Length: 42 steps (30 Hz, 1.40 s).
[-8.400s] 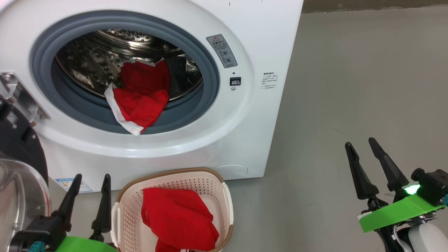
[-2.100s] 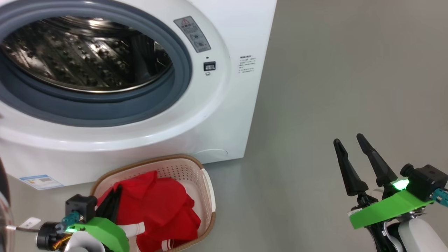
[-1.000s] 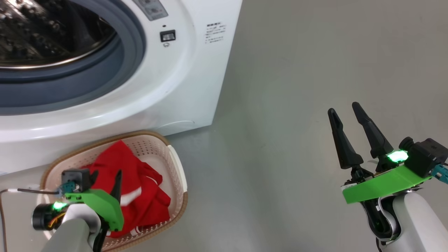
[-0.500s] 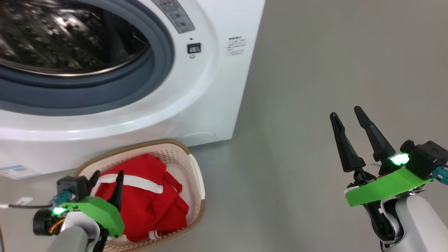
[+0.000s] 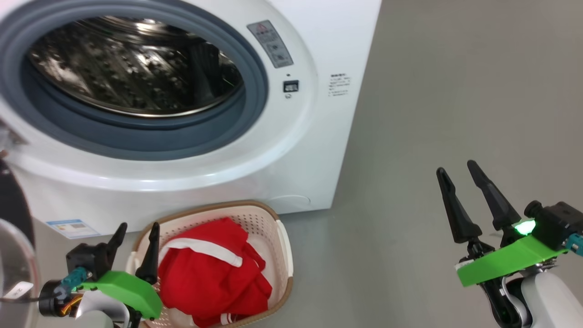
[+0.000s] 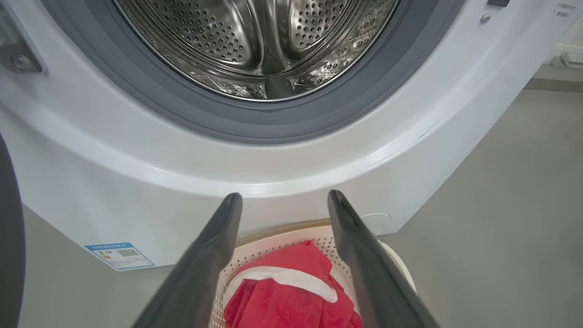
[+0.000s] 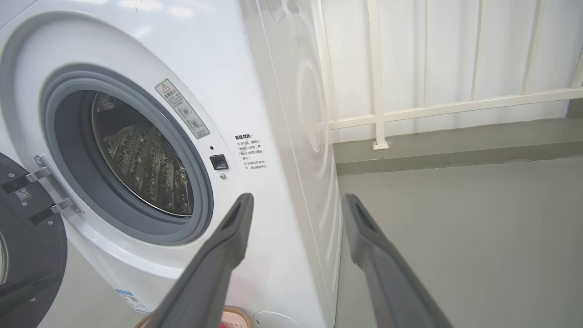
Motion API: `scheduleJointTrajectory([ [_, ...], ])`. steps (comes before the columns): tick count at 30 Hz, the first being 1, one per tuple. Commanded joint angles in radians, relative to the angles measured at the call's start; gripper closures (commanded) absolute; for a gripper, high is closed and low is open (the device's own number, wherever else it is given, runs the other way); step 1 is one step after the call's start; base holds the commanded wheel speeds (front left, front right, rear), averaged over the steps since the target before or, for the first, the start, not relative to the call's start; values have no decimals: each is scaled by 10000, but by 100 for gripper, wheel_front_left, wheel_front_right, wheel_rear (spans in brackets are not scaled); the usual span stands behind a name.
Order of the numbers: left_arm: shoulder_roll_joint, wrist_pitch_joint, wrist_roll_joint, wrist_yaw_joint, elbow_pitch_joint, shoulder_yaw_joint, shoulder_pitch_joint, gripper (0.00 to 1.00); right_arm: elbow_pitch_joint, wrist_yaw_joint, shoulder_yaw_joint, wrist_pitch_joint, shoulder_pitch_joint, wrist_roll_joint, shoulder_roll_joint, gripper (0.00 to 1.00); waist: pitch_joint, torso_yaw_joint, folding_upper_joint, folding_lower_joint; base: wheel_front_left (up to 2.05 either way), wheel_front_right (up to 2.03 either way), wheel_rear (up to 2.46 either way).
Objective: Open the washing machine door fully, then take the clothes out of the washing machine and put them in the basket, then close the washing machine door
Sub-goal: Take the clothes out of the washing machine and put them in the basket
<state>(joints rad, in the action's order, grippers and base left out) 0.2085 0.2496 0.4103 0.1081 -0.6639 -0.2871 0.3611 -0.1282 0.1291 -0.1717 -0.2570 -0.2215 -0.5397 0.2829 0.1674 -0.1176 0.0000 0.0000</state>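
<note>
**Reds piled in the basket, both hands spread wide**

The clothes (image 5: 209,278) are a soft, crumpled heap of bright red fabric with a white trim band draped across the top. They sit inside the basket (image 5: 281,241), which stands on the floor (image 5: 432,91) right against the front of the washing machine (image 5: 319,159), below its opening.

The left hand (image 5: 139,225) is at the basket's left end, fingers pointing up toward the machine. In the head view its right finger lines up with the basket's left rim, just beside the red pile. In the left wrist view the pile shows low between the two fingers. Its fingers are apart with nothing in them. I can't tell if a fingertip touches the rim.

The right hand (image 5: 455,167) is well off to the right over bare floor, far from the basket — fingers also spread, gripping nothing.

Materials:
- The basket is cream plastic with small perforations, rounded corners, a brown woven-look rim and a white side handle.
- The machine is a glossy white box with a shiny, hole-dotted steel drum (image 5: 136,68) ringed by a matte grey-blue gasket (image 5: 136,141).
- A small blue label (image 5: 73,228) is low on its front.
- The washing machine door (image 7: 27,246) is round and black, swung open on the left on a metal hinge (image 7: 50,187).
</note>
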Motion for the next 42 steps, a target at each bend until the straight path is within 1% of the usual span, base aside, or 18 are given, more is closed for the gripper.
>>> scheduleJointTrajectory([
  [1,242,122,-179,-136,568,467,-124,0,206,16,-109,-48,178,13,134,0,-368,325,0,0,0,0,0],
  [3,243,122,-237,-169,778,534,-238,0,207,16,-105,-48,228,20,130,0,-432,358,0,0,0,0,0],
  [17,411,122,-534,-749,4058,1607,-1877,0,221,16,-1,-48,686,39,154,0,-989,605,0,0,0,0,0],
  [24,388,122,-302,-833,5160,1927,-2615,0,250,16,41,-48,858,52,216,0,-1235,642,0,0,0,0,0],
  [30,387,-8,-98,-908,5395,1986,-3013,0,200,16,20,-48,970,65,326,0,-1450,633,0,0,0,0,0],
  [42,463,-71,-6,-936,5400,1909,-3086,0,170,16,30,-48,1039,103,373,0,-1544,617,0,0,0,0,0],
])
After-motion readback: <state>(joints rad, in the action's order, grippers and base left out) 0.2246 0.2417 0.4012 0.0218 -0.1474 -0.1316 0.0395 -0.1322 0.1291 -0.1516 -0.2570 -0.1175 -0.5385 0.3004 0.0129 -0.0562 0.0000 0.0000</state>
